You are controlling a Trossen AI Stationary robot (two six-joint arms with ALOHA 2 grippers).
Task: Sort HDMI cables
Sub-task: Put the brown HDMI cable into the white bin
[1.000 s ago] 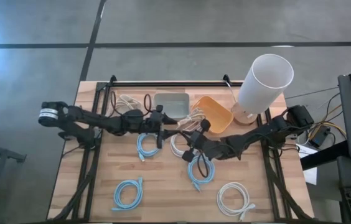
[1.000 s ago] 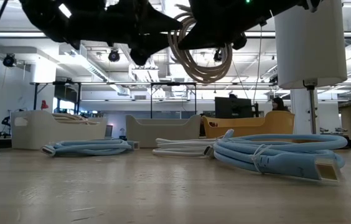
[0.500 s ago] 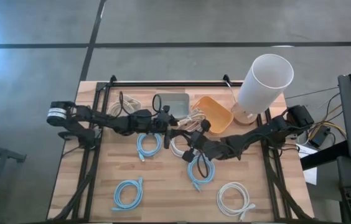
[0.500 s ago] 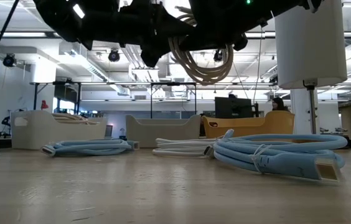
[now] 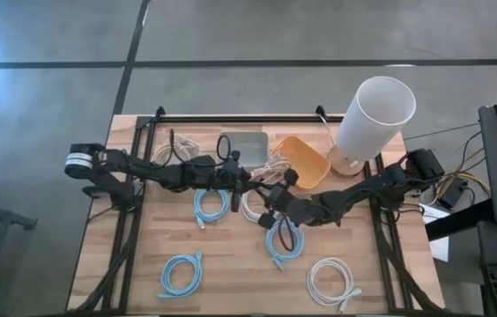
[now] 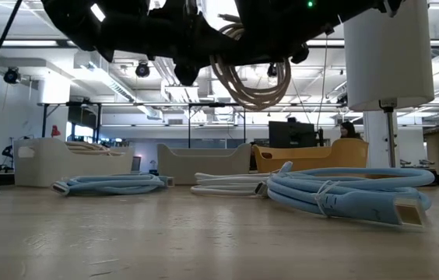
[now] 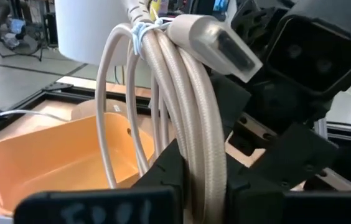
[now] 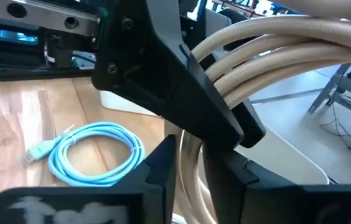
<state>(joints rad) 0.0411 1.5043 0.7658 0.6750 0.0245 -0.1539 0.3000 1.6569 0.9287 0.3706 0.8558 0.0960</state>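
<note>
Left gripper clamps one beige cable (image 7: 188,106) — right is opening to let it go; orange bin (image 7: 51,155) seemingly empty.

A beige HDMI cable (image 6: 252,74), coiled and tied, hangs in the air above the white coil (image 5: 250,207) lying at the table's middle. Light blue coils lie flat just left of that white coil (image 5: 205,208), just below-right of it (image 5: 282,242) and further toward the lower left (image 5: 181,270). Another white coil (image 5: 330,280) lies toward the lower right, and one beige coil (image 5: 176,143) rests to the upper left.
</note>
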